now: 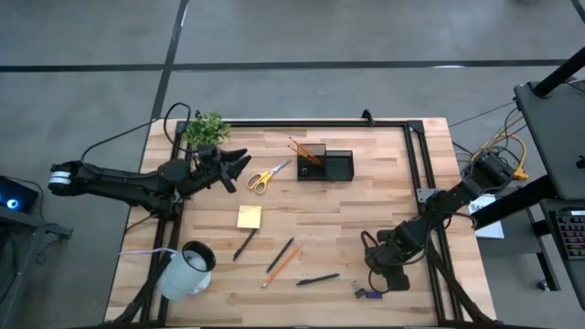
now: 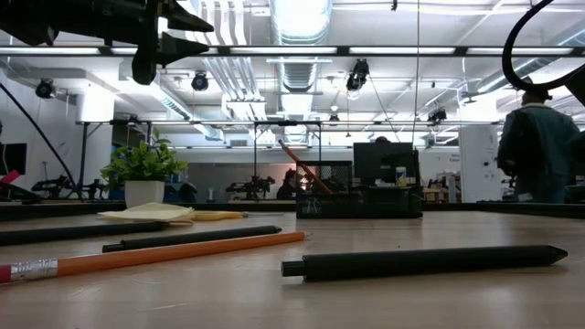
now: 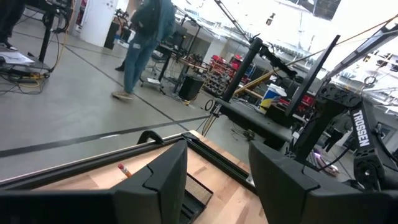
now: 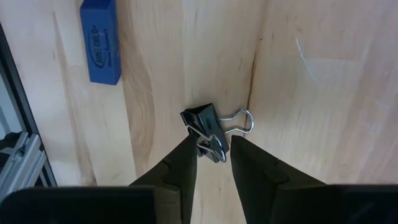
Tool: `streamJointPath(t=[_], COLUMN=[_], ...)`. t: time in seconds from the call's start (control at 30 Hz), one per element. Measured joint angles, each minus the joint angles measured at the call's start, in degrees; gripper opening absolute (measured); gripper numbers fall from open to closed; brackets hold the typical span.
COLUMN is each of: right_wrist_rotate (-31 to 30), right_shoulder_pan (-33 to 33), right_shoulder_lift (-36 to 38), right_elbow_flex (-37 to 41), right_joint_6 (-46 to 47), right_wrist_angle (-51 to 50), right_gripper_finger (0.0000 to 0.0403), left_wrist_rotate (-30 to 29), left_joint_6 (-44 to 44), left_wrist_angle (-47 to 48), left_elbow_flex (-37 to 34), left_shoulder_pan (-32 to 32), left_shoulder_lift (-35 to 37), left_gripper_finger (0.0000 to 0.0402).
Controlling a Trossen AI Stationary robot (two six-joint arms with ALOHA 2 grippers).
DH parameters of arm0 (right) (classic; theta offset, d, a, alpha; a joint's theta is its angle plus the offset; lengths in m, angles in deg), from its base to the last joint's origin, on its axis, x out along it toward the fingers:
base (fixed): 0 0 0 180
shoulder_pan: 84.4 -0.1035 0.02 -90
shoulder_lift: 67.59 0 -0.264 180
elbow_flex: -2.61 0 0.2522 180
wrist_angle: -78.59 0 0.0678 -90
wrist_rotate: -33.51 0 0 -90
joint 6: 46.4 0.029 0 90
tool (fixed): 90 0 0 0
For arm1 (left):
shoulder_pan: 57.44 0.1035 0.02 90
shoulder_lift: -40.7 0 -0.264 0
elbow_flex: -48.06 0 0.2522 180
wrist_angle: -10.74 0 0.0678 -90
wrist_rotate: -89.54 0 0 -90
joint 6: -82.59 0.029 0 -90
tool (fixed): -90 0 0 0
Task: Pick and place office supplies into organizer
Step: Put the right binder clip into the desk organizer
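My right gripper [image 4: 211, 148] points down at the table's near right, open. Its fingers stand on either side of a black binder clip [image 4: 205, 127] that lies on the wood, wire handles [image 4: 244, 120] toward the side. A blue eraser [image 4: 101, 40] lies next to it. The black organizer [image 1: 324, 164] stands at the far middle with orange pencils in it. Yellow-handled scissors [image 1: 268, 175], a yellow sticky pad [image 1: 249, 217], pens and a pencil [image 1: 280, 260] lie loose. My left gripper [image 1: 239, 164] hangs open above the table by the scissors, holding nothing. My right gripper comes from above, slanting down, with one finger [image 4: 183, 158] on each side of the clip's black body [image 4: 214, 146]. The clip lies flat on the table. Whether the fingers touch it I cannot tell.
A white mug [image 1: 187, 270] lies at the near left and a small green plant [image 1: 207, 128] stands at the far left. A black rail [image 1: 416, 174] runs along the table's right side. A person [image 2: 539, 146] stands in the room beyond the table.
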Motion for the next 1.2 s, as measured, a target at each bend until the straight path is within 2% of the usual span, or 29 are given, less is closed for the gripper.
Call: streamJointPath(t=[0.53,0.93,1.2], right_wrist_rotate=[0.35,0.32,0.42], right_shoulder_pan=[0.0,0.0,0.0], right_shoulder_lift=[0.0,0.0,0.0], right_elbow_flex=[0.11,0.37,0.37], right_joint_6=[-2.08,-2.01,-1.88], right_wrist_angle=[0.02,0.11,0.26], right_gripper_finger=[0.0063,0.0059,0.0032], left_wrist_rotate=[0.0,0.0,0.0], left_joint_6=[0.13,0.09,-0.13], left_wrist_angle=[-0.04,-0.09,-0.09], left_elbow_flex=[0.0,0.0,0.0], left_shoulder_pan=[0.0,0.0,-0.02], left_shoulder_lift=[0.02,0.02,0.02], left_gripper_finger=[0.0157,0.0157,0.0157])
